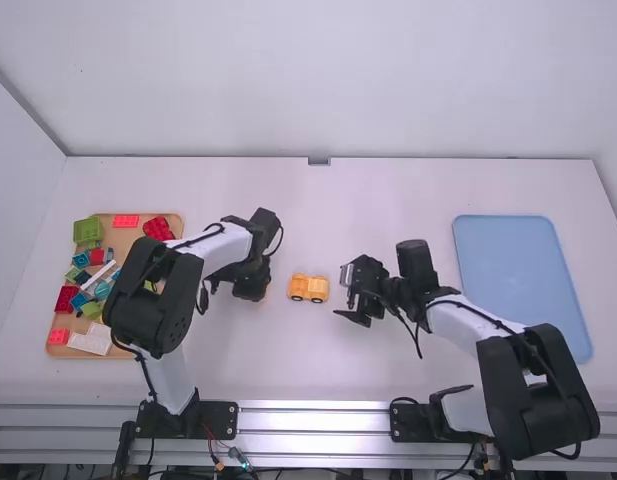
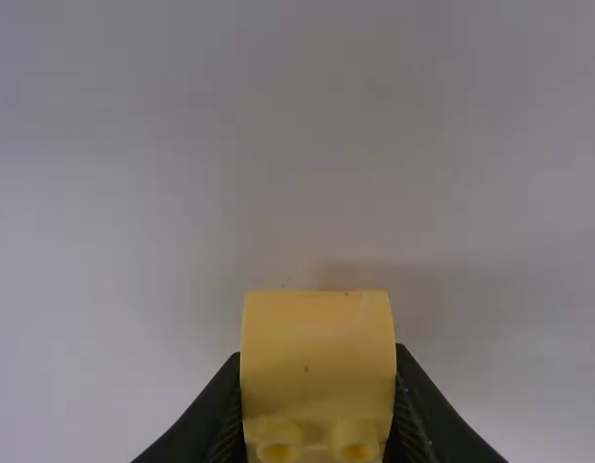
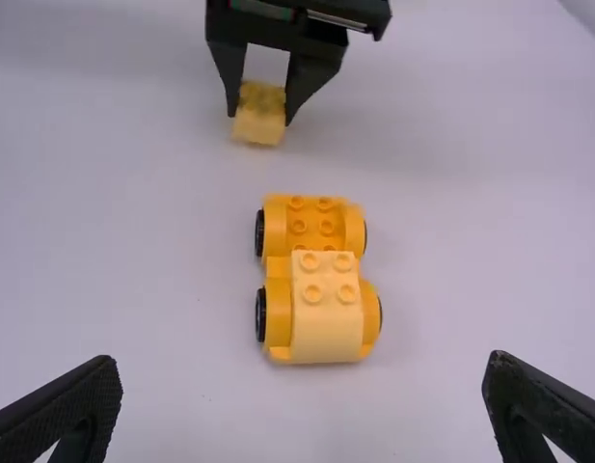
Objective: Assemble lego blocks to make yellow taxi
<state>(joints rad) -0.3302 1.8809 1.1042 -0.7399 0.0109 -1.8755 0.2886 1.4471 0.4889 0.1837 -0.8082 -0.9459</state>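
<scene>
The left arm's fingers pinch a pale-yellow block and the right arm's fingers stand spread, a yellow wheeled car topped by a second pale block resting between them on the white tabletop.

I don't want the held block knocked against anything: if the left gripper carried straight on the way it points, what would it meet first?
Most likely the white tabletop, with the yellow block in the left gripper touching first. How near the surface is, I can't tell.
</scene>
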